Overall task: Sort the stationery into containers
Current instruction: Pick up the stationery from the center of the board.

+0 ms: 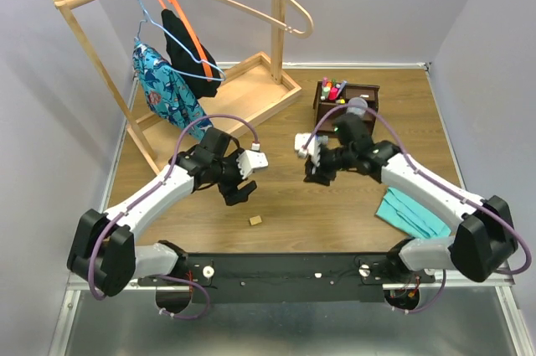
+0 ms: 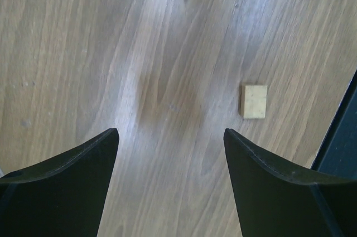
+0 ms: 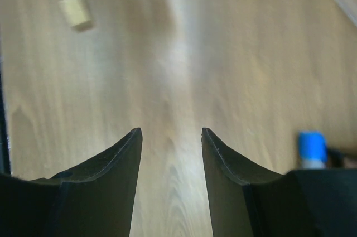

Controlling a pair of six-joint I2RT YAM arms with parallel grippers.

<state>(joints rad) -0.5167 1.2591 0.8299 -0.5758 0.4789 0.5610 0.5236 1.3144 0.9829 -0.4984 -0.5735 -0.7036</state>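
Note:
A tan eraser cube lies alone on the wooden table near the front edge. It also shows in the left wrist view and in the right wrist view. My left gripper is open and empty, above the table just behind and left of the eraser. My right gripper is open and empty over bare table at the middle. The dark brown organizer stands at the back right with several coloured markers upright in it. A grey round cup sits at its front, partly hidden by my right arm.
A folded teal cloth lies at the right front. A wooden clothes rack with hangers and hanging garments fills the back left. A blurred blue-capped thing shows at the right edge of the right wrist view. Grey walls enclose the table.

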